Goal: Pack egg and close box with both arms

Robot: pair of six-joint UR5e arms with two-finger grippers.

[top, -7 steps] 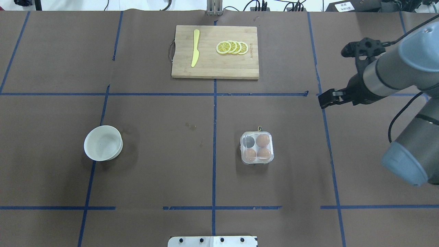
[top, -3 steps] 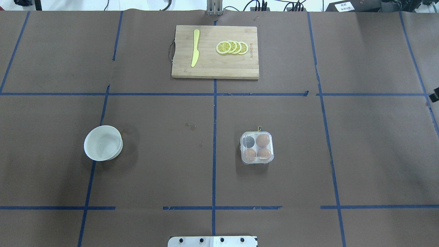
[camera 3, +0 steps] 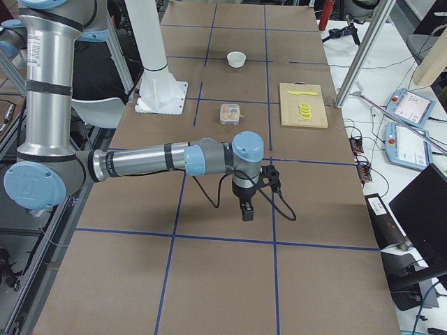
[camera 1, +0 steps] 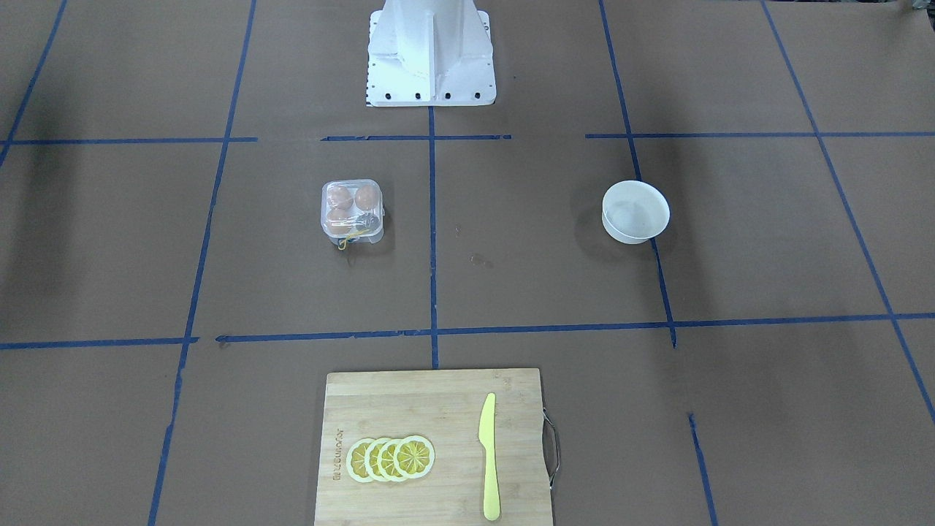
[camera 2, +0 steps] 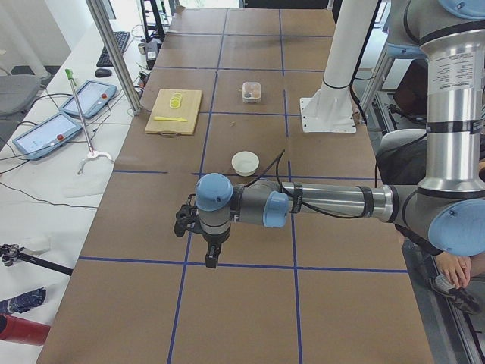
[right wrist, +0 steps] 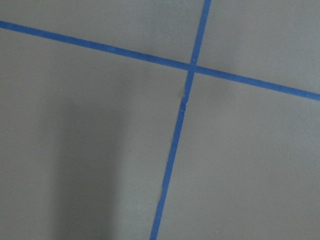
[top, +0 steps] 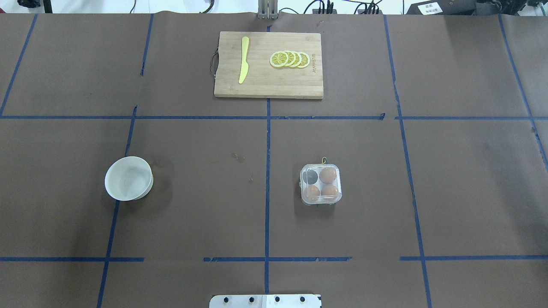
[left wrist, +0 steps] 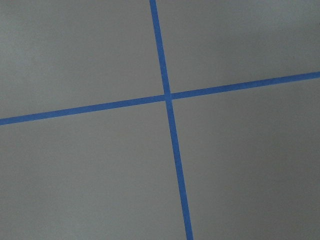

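Note:
The clear box [top: 321, 185] stands right of the table's centre with its lid down; it also shows in the front view [camera 1: 352, 210]. Three brown eggs [top: 328, 174] lie in its cells, and I cannot tell them apart. The far-left cell looks dark. Both arms are out of the overhead and front views. The left gripper [camera 2: 210, 256] hangs over bare paper far from the box at the table's left end. The right gripper [camera 3: 246, 211] hangs over bare paper at the right end. I cannot tell whether either is open. The wrist views show only paper and blue tape.
An empty white bowl [top: 128, 178] sits left of centre. A wooden cutting board [top: 268, 81] at the far middle carries a yellow knife [top: 244, 60] and lemon slices [top: 290, 59]. The white pedestal [camera 1: 431, 51] stands at the robot's side of the table.
The right arm has pulled out of the overhead view to the right. The box, eggs and bowl have not moved.

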